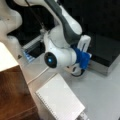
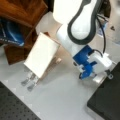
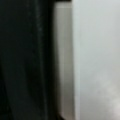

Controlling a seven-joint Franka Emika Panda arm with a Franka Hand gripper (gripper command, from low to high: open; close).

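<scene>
- The gripper (image 2: pixel 96 78) hangs low over the grey table (image 2: pixel 62 100), at the end of the white arm (image 2: pixel 80 22), just beside the edge of a black block (image 2: pixel 107 100) toward a front view's bottom right.
- Its jaws are wide apart, but I cannot tell whether anything is between them; the fingers are hidden behind the blue mount (image 2: pixel 83 58) and the white wrist housing (image 2: pixel 101 62).
- In a front view, the blue mount (image 1: pixel 82 58) sits on the right side of the arm's white joint (image 1: pixel 57 53), which carries a round dark cap with a blue light (image 1: pixel 50 60); a black cable loops under it.
- The black block (image 1: pixel 105 50) lies toward this view's right, just past the gripper (image 1: pixel 77 71).
- The wrist view shows only a dark surface (image 3: pixel 25 60) on its left, a pale strip beside it and the light table (image 3: pixel 97 60) on its right; the gripper does not show there.
- A white notebook (image 2: pixel 41 55) lies tilted near the arm, toward a front view's left, apart from the gripper; its spiral edge (image 1: pixel 46 105) shows in a front view.
- A metal clip (image 2: pixel 29 81) sticks out below the notebook's lower end.
- Brown wooden furniture (image 2: pixel 22 11) stands behind the notebook, at a front view's top left, with a blue item (image 2: pixel 11 33) tucked under it.
- In a front view, the wood (image 1: pixel 13 95) fills the bottom left corner.
</scene>
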